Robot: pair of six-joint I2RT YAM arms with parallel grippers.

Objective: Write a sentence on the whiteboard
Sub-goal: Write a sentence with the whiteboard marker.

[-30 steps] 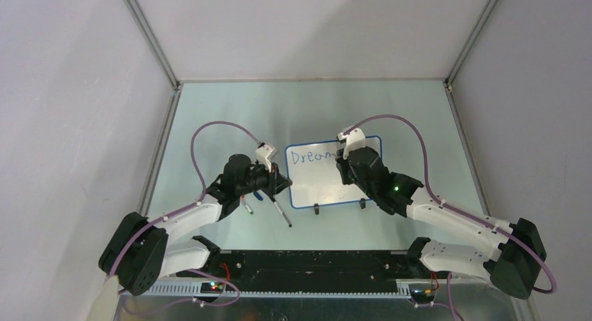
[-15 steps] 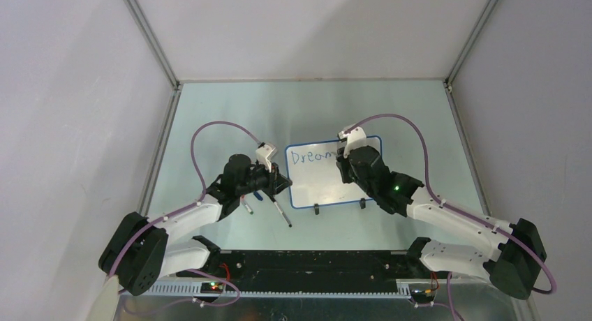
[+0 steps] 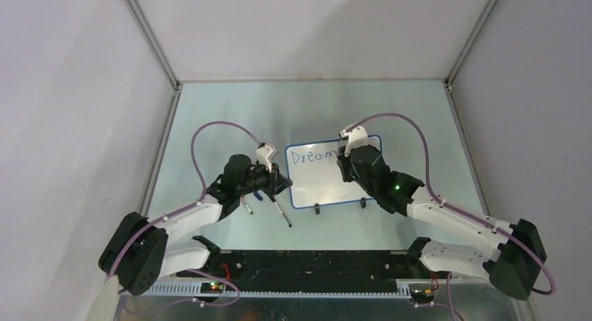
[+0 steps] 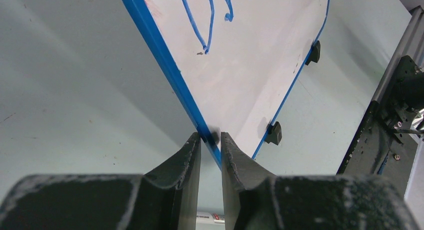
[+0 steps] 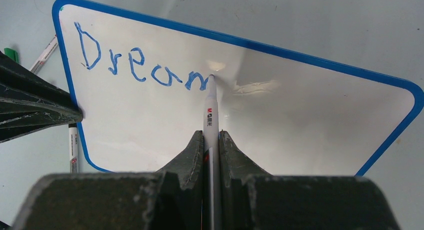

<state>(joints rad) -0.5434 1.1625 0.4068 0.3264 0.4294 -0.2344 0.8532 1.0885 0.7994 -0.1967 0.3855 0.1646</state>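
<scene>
The whiteboard (image 3: pixel 321 187) is tilted up from the table, white with a thin blue rim. Of the sentence, the blue word "Dream" (image 5: pixel 135 67) shows along the board's top line (image 3: pixel 311 155). My right gripper (image 5: pixel 211 136) is shut on a white marker (image 5: pixel 211 110). The marker's tip touches the board at the end of the "m". My left gripper (image 4: pixel 210 136) is shut on the whiteboard's blue left rim (image 4: pixel 165 65), near its lower corner (image 3: pixel 280 183).
Two loose markers (image 3: pixel 282 213) (image 3: pixel 246 208) lie on the table beside the left gripper. Two black clip feet (image 3: pixel 316 209) (image 3: pixel 361 204) stick out from the board's near edge. A black rail (image 3: pixel 307 262) runs along the table's near edge.
The right gripper and its marker have shifted only slightly at the end of the word. The left gripper has kept its hold and has not moved.
</scene>
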